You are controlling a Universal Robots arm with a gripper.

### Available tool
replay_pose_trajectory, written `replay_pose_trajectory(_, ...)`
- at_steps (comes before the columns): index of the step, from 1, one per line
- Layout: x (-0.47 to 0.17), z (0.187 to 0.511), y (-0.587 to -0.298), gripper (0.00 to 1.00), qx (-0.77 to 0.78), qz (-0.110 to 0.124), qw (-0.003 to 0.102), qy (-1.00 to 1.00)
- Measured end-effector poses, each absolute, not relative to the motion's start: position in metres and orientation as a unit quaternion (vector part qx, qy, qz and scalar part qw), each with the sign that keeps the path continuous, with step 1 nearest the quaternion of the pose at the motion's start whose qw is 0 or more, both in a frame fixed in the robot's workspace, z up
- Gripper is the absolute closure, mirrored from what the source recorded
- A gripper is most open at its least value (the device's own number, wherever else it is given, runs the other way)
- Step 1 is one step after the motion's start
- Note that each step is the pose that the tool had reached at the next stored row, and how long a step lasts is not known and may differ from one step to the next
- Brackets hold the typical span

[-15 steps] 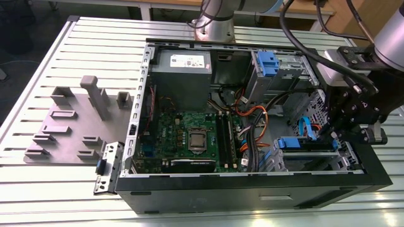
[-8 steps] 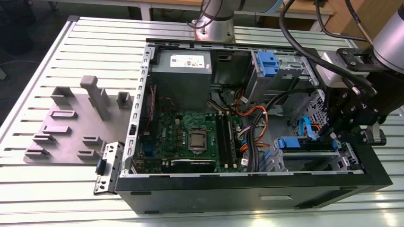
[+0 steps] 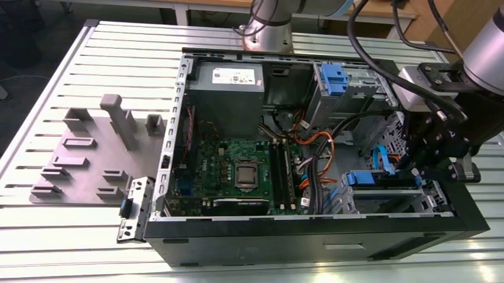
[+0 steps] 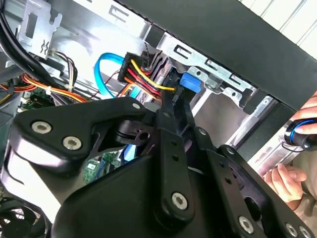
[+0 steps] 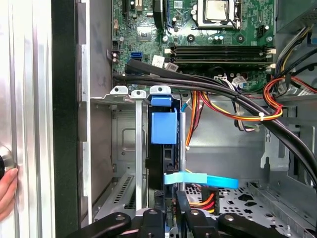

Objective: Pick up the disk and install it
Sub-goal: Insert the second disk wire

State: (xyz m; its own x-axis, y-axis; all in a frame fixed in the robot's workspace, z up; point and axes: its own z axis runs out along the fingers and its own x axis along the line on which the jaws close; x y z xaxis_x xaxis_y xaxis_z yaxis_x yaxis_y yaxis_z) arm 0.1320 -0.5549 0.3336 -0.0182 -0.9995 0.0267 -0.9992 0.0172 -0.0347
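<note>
Disk (image 5: 163, 128): stands on edge in the drive cage (image 5: 124, 124) at the case's lower front corner; its blue carrier tab (image 3: 369, 177) shows in the exterior view, toward that view's right.
Long axis: runs along the bay slot, from the blue tab end down toward the gripper's end, as the first wrist view shows.
Gripper (image 5: 171, 210): sits at the cabled end of the disk, in line with it, fingertips straddling the disk's edge.
Grip: cannot tell whether it clamps the disk or has let go.
Cables: orange-red-yellow bundle (image 4: 143, 79) just beside the fingertips.
Bystander: a hand (image 4: 287, 173) rests outside the case wall.
</note>
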Motion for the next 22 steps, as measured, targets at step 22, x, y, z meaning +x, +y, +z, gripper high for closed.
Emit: replay_pose_trajectory(22, 0.14, 0.3323, -0.5539, 0.76, -0.701, -0.018, -0.003, 0.713)
